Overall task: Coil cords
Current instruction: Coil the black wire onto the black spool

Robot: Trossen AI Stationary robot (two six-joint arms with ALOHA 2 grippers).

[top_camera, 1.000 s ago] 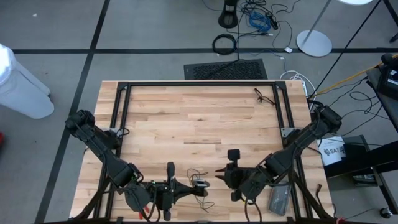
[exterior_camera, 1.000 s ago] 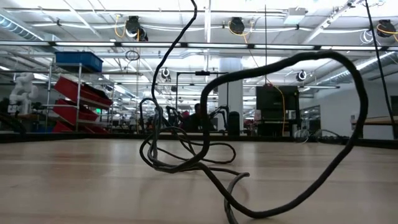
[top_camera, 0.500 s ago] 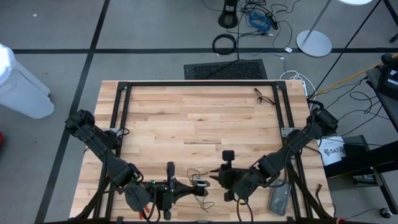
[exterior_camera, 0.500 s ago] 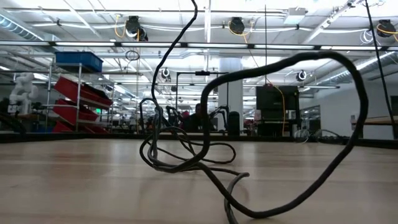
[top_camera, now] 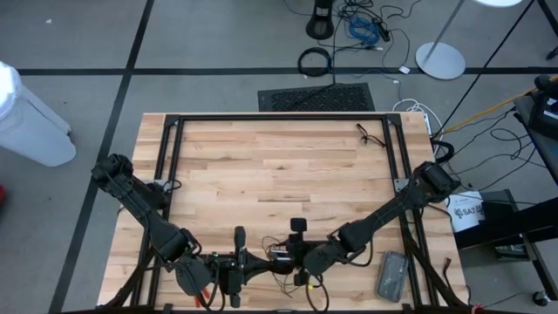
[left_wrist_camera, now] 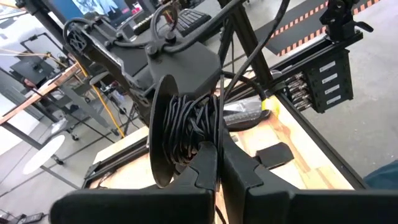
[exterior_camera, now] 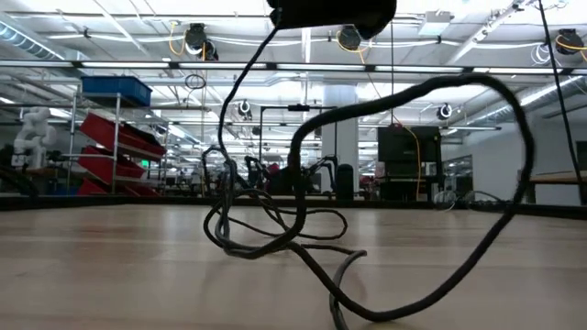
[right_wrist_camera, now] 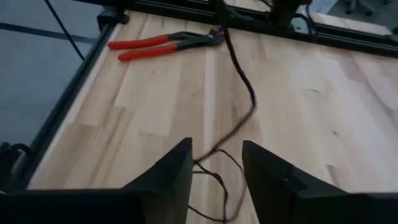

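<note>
1. The high view shows both arms meeting at the near edge of the counter: the left gripper reaches in from the left, the right gripper from the right, tips nearly touching over the cord, which sits as a small tangle near the middle of that edge.
2. Only the left wrist view shows what that gripper has – its fingers are pressed together against a dark reel wound with thin black cord, though whether they actually pinch the cord cannot be told.
3. The right wrist view alone shows that arm's fingers spread partly apart with a loose strand between them, trailing over the wood ahead, and red-handled pliers by the dark rail.
4. The low view gives the cord as a looped tangle resting on the wood, one strand rising to a dark shape at the picture's top.
5. From above, the middle and far counter lie bare – a small dark wire sits in the far right corner and a grey device at the near right.
</note>
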